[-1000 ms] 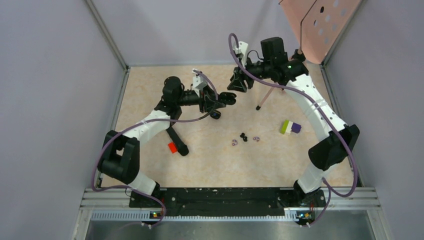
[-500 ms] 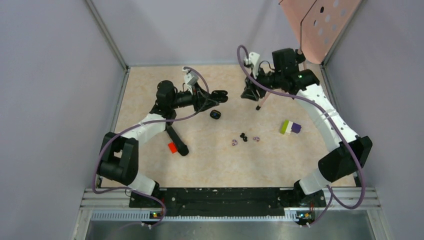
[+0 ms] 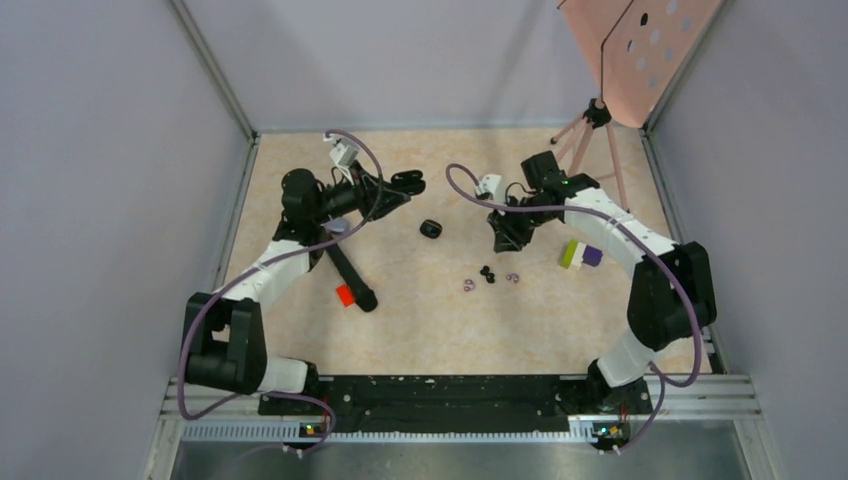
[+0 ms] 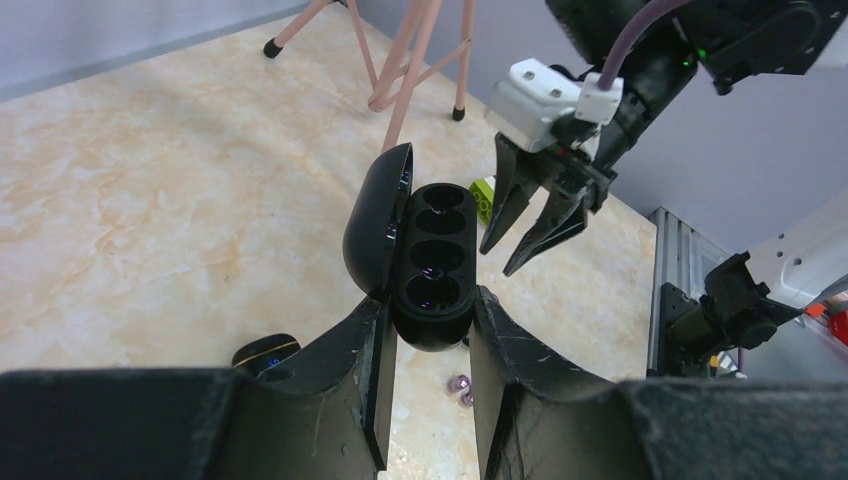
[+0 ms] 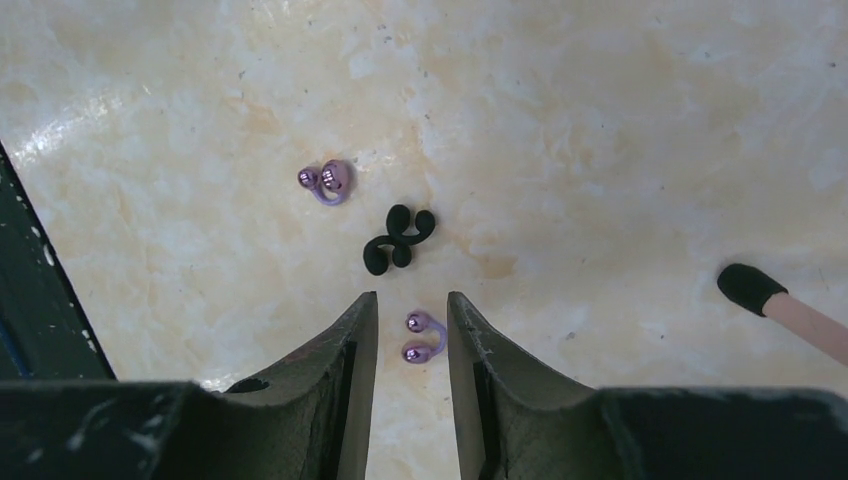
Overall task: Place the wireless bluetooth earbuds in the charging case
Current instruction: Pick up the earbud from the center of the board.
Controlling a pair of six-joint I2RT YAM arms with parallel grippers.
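My left gripper (image 3: pixel 405 184) is shut on an open black charging case (image 4: pixel 432 262), lid (image 4: pixel 374 224) swung left, its several wells empty. My right gripper (image 3: pixel 500 240) is open and points down, above the earbuds. In the right wrist view a purple earbud (image 5: pixel 424 337) lies on the table between my open fingers (image 5: pixel 352 335), untouched. A black earbud pair (image 5: pixel 398 239) and another purple earbud (image 5: pixel 328 181) lie just beyond. From the top the buds form a row: purple (image 3: pixel 468 285), black (image 3: pixel 487 273), purple (image 3: pixel 512 277).
A second, closed black case (image 3: pixel 431 229) lies mid-table, also in the left wrist view (image 4: pixel 265 352). A black marker with a red piece (image 3: pixel 350 283) lies at the left. Green and purple blocks (image 3: pixel 580 254) sit right. A pink tripod (image 3: pixel 590 125) stands at the back right.
My left arm has drawn back to the left with the open case. My right arm has swung from the back of the table forward and down over the earbuds.
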